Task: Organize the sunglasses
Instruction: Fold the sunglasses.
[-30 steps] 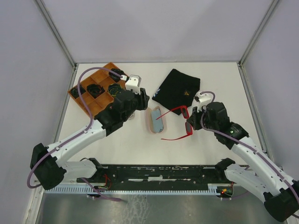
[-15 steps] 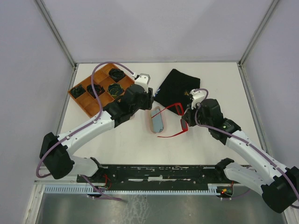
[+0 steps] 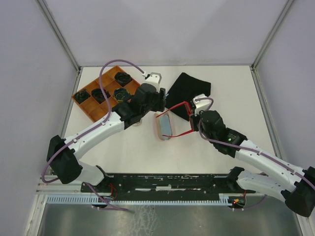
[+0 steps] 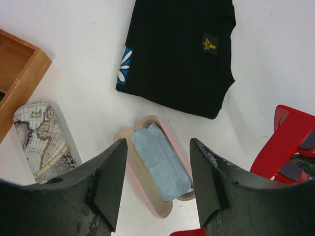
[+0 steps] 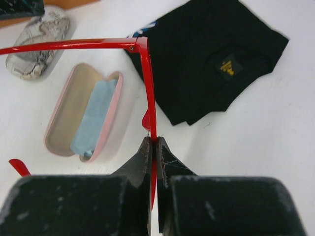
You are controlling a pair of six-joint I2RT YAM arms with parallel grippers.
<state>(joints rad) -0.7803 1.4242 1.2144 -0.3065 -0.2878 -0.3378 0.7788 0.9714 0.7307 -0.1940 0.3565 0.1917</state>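
right fingers (image 5: pixel 170 164) pinch red sunglasses (image 5: pixel 150 88); left fingers (image 4: pixel 110 182) spread above open pink case (image 5: pixel 66 110)

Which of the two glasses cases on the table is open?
The pink case: its inside shows, with a blue cloth in it. The map-patterned case is closed.

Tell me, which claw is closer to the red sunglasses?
Right: the right gripper is clamped on the red sunglasses; the left gripper hangs apart, open, by the pink case.

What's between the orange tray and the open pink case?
A shut map-patterned case on the table. The left wrist view shows it; from the top the left arm largely hides it.
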